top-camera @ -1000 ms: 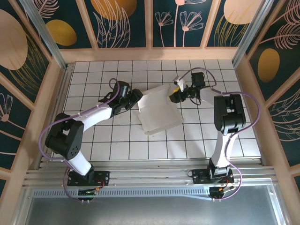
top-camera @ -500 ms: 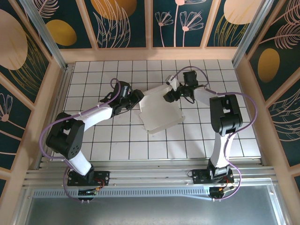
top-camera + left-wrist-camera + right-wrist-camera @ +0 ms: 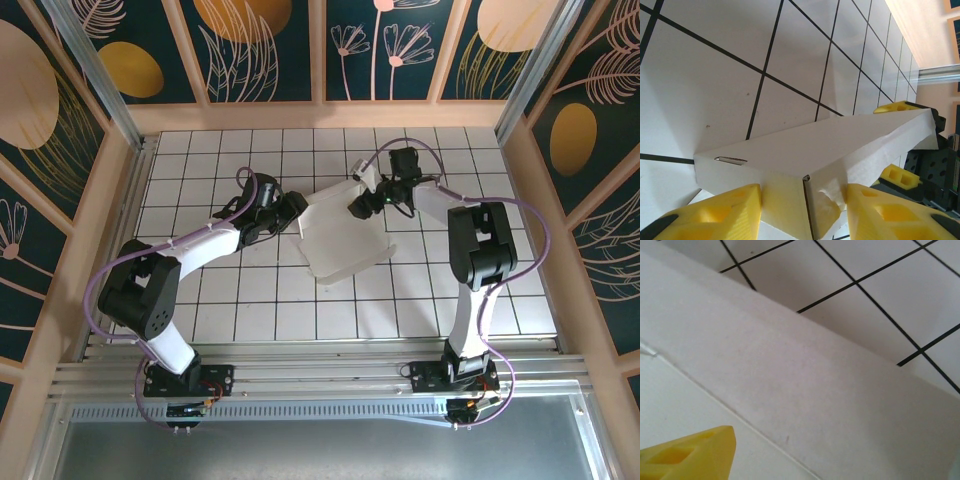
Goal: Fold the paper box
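1. We see the paper box (image 3: 338,238) lying near the middle of the white tiled table (image 3: 250,300), turned askew to the grid lines and set between the two arms.
2. The left gripper (image 3: 290,208) is at the box's left end. In the left wrist view its yellow fingers (image 3: 720,215) press against either side of a folded corner, so it is clamped on the cardboard at a middling width.
3. That same view shows a small slit in the box's side wall and an open seam at the gripped corner.
4. The right gripper (image 3: 358,207) is at the box's far right end, beside a raised flap. From the left wrist view we see its jaws standing wide, one yellow finger at the top edge of the box and the other lower down, apart from the card.
5. In the right wrist view one yellow fingertip (image 3: 695,452) hangs over the white panel, with a crease running diagonally past it.
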You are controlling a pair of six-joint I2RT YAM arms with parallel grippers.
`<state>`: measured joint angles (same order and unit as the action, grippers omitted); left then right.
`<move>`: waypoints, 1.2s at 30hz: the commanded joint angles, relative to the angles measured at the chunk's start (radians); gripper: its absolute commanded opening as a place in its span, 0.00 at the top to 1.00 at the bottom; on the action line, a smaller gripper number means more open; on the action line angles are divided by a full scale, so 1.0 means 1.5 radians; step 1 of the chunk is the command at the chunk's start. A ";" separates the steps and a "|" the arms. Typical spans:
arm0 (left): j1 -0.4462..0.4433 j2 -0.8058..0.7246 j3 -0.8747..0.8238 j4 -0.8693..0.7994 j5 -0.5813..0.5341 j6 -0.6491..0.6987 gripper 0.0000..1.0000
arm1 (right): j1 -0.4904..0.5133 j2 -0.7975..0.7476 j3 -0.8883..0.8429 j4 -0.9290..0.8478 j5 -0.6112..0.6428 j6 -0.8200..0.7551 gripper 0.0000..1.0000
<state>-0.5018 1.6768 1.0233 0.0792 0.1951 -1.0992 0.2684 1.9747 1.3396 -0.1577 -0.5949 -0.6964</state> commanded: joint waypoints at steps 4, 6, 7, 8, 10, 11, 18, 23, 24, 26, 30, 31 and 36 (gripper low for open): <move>-0.006 0.016 0.012 -0.018 0.011 0.020 0.54 | -0.077 -0.098 -0.012 -0.031 -0.114 -0.018 0.24; -0.006 0.018 0.014 -0.018 0.011 0.021 0.54 | -0.104 -0.121 -0.034 0.002 -0.141 -0.004 0.25; -0.006 0.017 0.013 -0.018 0.011 0.021 0.54 | -0.117 -0.130 -0.045 0.019 -0.153 0.005 0.25; -0.006 0.018 0.014 -0.018 0.012 0.021 0.54 | -0.130 -0.138 -0.057 0.041 -0.165 0.018 0.26; -0.006 0.017 0.015 -0.019 0.011 0.021 0.54 | -0.154 -0.149 -0.077 0.085 -0.173 0.041 0.28; -0.006 0.016 0.016 -0.020 0.011 0.021 0.54 | -0.162 -0.151 -0.087 0.109 -0.160 0.054 0.30; -0.006 0.012 0.019 -0.025 0.008 0.023 0.54 | -0.178 -0.099 -0.054 0.142 -0.061 0.034 0.33; -0.006 0.013 0.020 -0.026 0.008 0.021 0.54 | -0.170 -0.027 0.024 0.057 -0.051 -0.015 0.36; -0.006 0.013 0.020 -0.026 0.008 0.022 0.54 | -0.164 -0.017 0.034 0.045 -0.045 -0.031 0.36; -0.006 0.013 0.020 -0.026 0.007 0.020 0.54 | -0.153 -0.005 0.043 0.026 -0.038 -0.064 0.36; -0.006 0.015 0.022 -0.025 0.008 0.020 0.54 | -0.132 0.004 0.038 0.014 -0.052 -0.113 0.35; -0.006 0.015 0.023 -0.025 0.008 0.020 0.54 | -0.129 0.004 0.032 0.018 -0.061 -0.119 0.35; -0.006 0.015 0.022 -0.025 0.008 0.021 0.54 | -0.115 0.002 0.014 0.034 -0.076 -0.142 0.35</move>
<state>-0.5034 1.6844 1.0397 0.0666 0.2012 -1.0805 0.0864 1.9759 1.3720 -0.1051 -0.6739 -0.8536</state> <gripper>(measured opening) 0.460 0.651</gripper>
